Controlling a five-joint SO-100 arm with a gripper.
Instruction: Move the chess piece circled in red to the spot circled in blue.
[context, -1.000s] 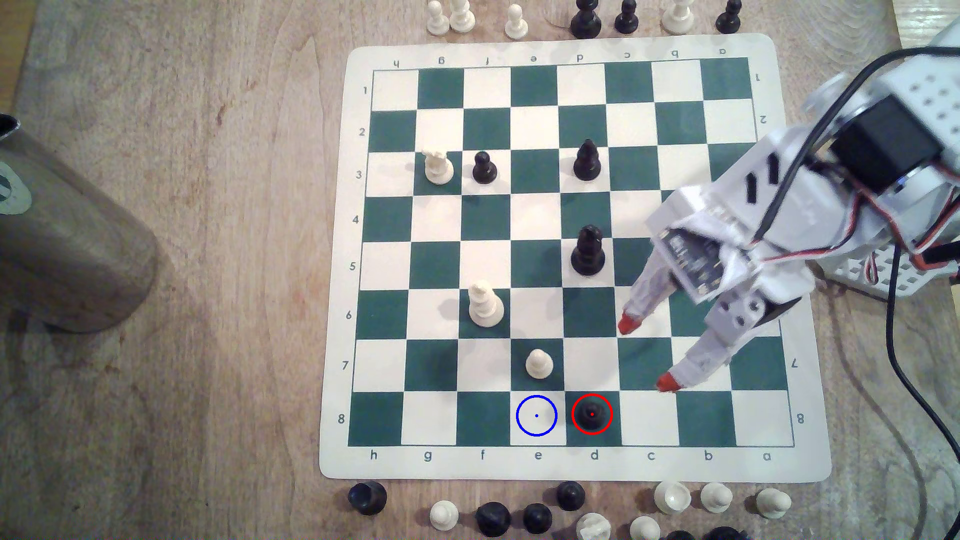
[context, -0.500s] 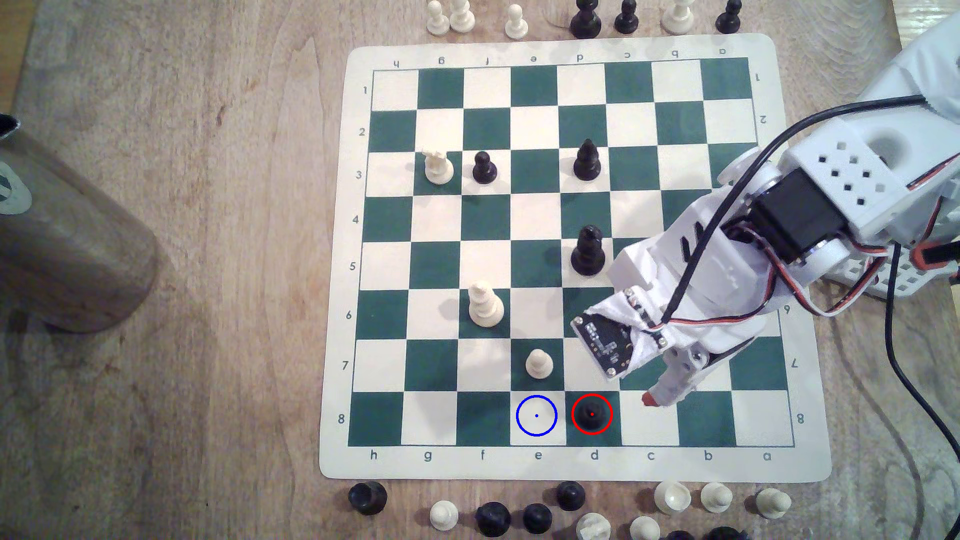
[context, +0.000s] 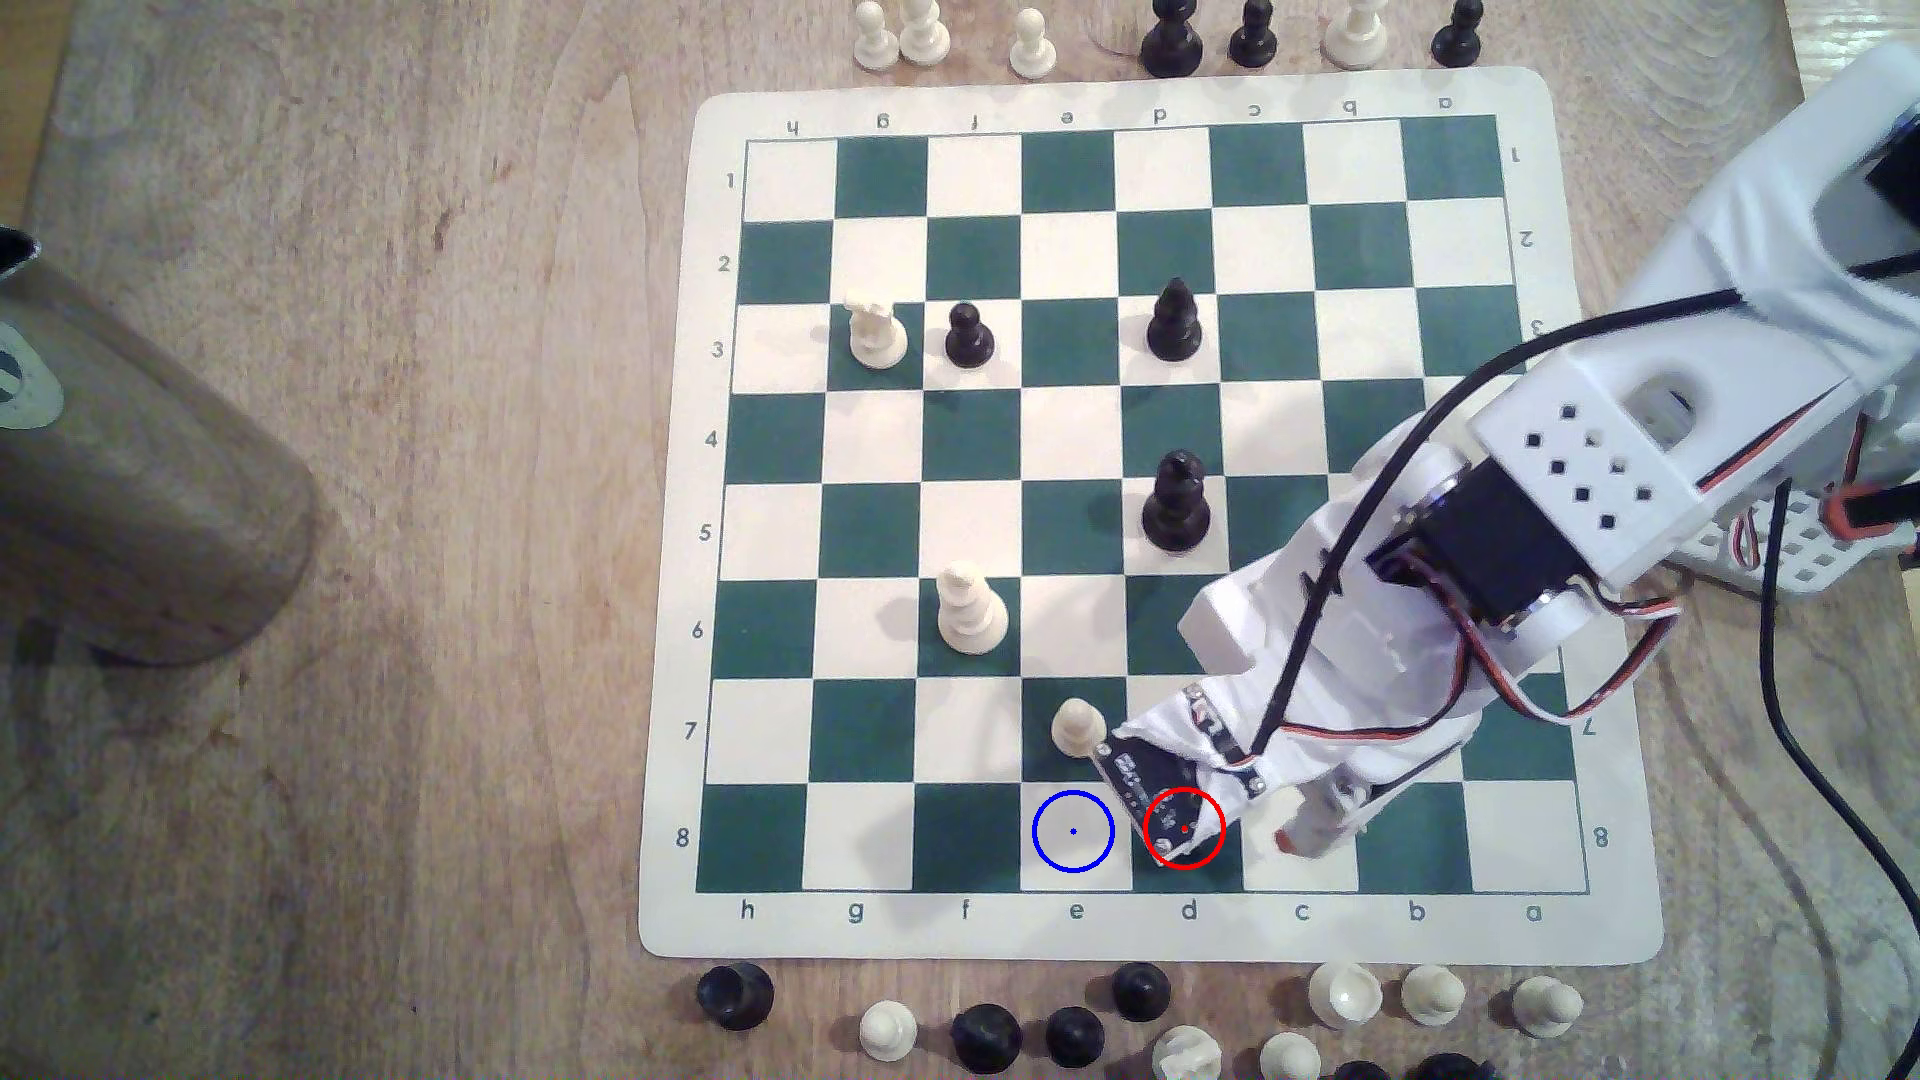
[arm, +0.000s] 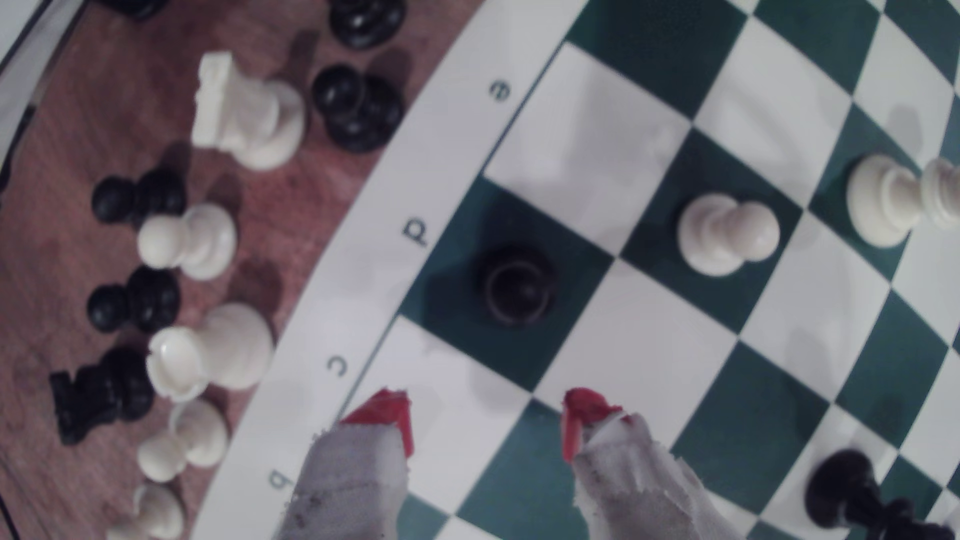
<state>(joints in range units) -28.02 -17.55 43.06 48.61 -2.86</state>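
Gripper (arm: 487, 420) jaws spread wide, empty. Black pawn (arm: 517, 284) stands on its green square just ahead of the fingertips, ungrasped. Grasp, lift and transfer to the blue-ringed square (context: 1073, 831) all remain.

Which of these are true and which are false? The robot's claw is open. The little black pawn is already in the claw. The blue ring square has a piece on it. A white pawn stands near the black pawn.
1. The gripper is open. True: its red tips stand apart.
2. The black pawn is already held. False: it stands on its green square, ahead of the tips, untouched.
3. The blue-ringed square has a piece on it. False: it is bare.
4. A white pawn stands near the black pawn. True: on the diagonally next green square.
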